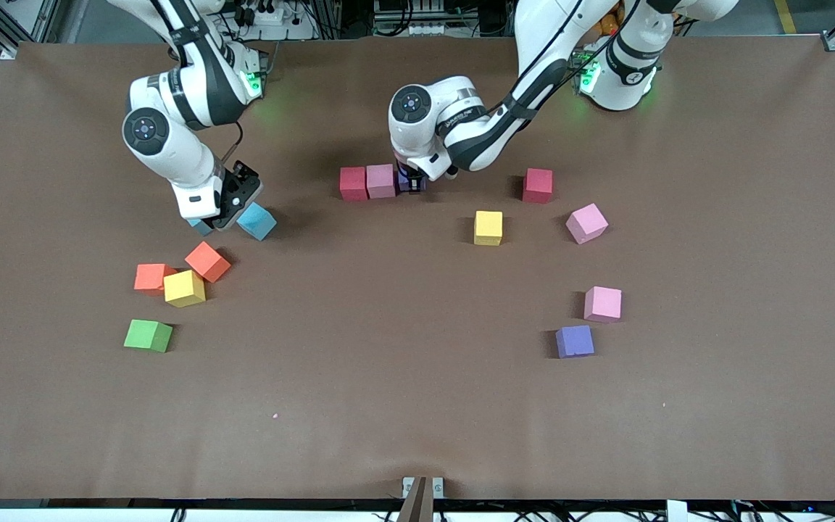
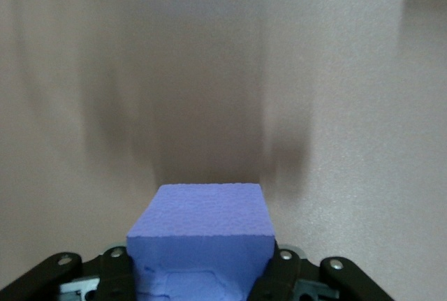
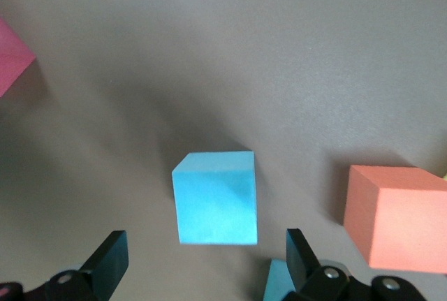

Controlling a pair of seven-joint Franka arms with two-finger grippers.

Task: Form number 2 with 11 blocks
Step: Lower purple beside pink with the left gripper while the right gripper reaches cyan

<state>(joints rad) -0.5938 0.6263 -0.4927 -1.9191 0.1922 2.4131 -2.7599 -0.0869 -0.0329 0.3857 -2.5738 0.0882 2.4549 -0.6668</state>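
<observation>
A red block [image 1: 353,183] and a pink block [image 1: 380,181] sit side by side near the robots' bases. My left gripper [image 1: 412,179] is shut on a purple block [image 1: 410,184] right beside the pink one. In the left wrist view the purple block [image 2: 202,235] fills the left gripper [image 2: 201,273]. My right gripper [image 1: 223,214] hangs open, low, beside a light blue block [image 1: 256,221]. In the right wrist view that block [image 3: 215,198] lies ahead of the open right gripper [image 3: 202,255], not between the fingers. The number 2 has only this short row.
Loose blocks toward the left arm's end: red [image 1: 538,185], yellow [image 1: 488,228], two pink [image 1: 586,222] [image 1: 602,304], purple [image 1: 575,341]. Toward the right arm's end: two orange [image 1: 207,261] [image 1: 151,278], yellow [image 1: 184,288], a green cube [image 1: 148,336]. A blue bit [image 1: 200,226] shows under the right gripper.
</observation>
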